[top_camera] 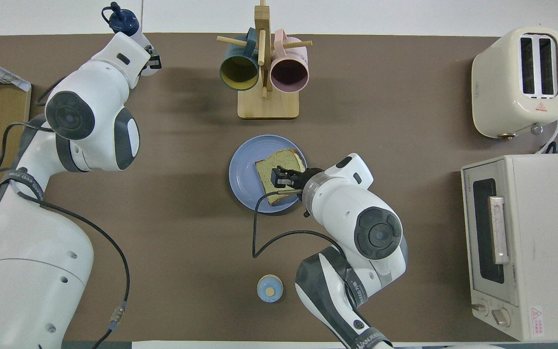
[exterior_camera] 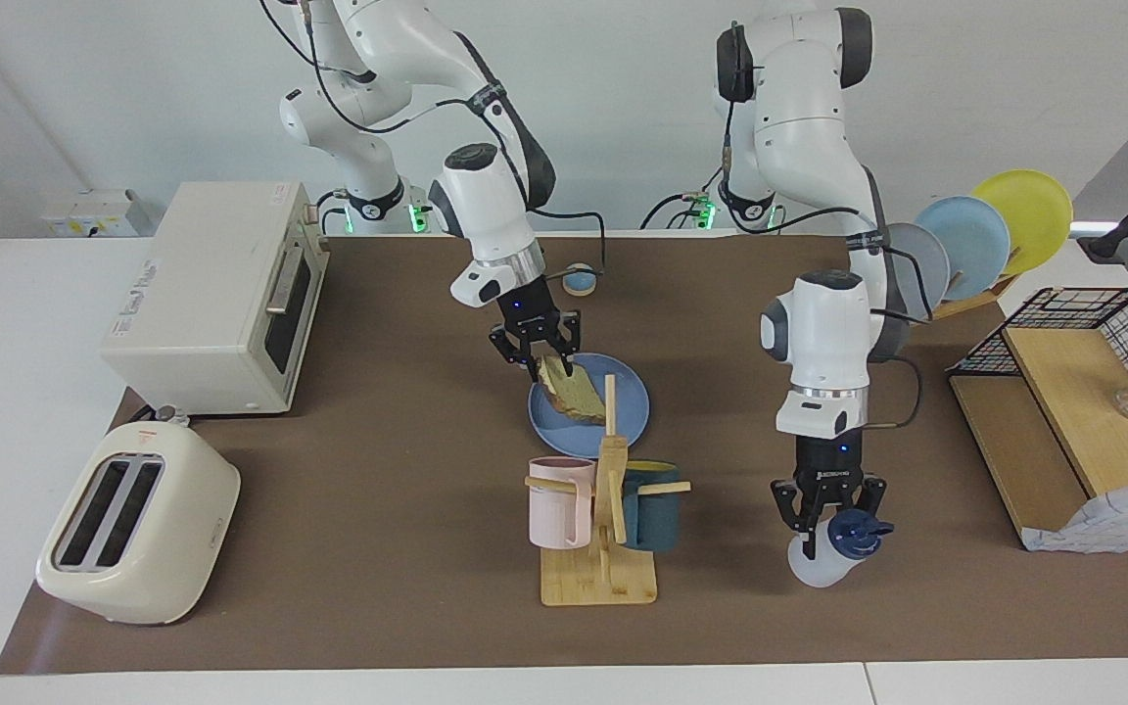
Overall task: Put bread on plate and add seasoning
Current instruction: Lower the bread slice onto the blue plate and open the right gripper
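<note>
The bread [exterior_camera: 579, 397] lies on the medium-blue plate [exterior_camera: 546, 423] at the middle of the mat; it also shows in the overhead view [top_camera: 286, 161] on the plate [top_camera: 241, 170]. My right gripper [exterior_camera: 537, 364] is open just over the bread's edge nearest the robots, and shows over it from above [top_camera: 275, 177]. My left gripper [exterior_camera: 823, 517] is shut on the seasoning bottle [exterior_camera: 814, 566], held tilted with its navy cap [exterior_camera: 858, 534] sideways, low over the mat toward the left arm's end. In the overhead view the bottle [top_camera: 138, 35] sticks out past the gripper [top_camera: 149, 52].
A wooden mug rack [exterior_camera: 598, 578] with a pink and a teal mug stands just farther from the robots than the plate. A toaster [exterior_camera: 138, 524], a toaster oven [exterior_camera: 216, 294], a small blue bell [exterior_camera: 581, 279], a rack of plates [exterior_camera: 965, 245] and a wire shelf [exterior_camera: 1073, 411] ring the mat.
</note>
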### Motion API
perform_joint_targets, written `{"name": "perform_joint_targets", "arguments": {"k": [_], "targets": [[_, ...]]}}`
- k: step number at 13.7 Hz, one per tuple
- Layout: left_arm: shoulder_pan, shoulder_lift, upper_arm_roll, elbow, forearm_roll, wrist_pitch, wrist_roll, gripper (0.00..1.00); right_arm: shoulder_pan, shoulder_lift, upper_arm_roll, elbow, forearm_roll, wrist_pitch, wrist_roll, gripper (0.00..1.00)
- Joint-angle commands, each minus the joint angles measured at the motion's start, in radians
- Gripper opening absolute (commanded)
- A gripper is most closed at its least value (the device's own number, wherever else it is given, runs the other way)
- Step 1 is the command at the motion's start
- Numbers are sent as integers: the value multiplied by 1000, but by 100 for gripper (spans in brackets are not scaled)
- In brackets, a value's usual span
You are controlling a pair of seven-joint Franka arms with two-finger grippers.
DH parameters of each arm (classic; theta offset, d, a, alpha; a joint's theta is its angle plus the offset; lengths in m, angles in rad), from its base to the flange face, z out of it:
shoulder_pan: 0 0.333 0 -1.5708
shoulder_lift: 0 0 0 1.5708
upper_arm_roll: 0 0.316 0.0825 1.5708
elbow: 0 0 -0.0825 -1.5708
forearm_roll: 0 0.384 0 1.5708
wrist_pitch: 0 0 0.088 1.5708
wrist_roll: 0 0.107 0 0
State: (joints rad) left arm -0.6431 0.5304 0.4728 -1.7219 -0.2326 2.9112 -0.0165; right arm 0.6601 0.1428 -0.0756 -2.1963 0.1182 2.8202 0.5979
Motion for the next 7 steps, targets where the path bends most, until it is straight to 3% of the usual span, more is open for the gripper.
{"name": "perform_joint_targets", "arguments": {"k": [1,7], "targets": [[5,-98,-8,-13,13,-159,113,0,-34,-15,7,70,3,-103,0,100],[-7,-334,-10,-33,7,-600,421,0,-39,-8,7,277,4,-322,-3,100]]}}
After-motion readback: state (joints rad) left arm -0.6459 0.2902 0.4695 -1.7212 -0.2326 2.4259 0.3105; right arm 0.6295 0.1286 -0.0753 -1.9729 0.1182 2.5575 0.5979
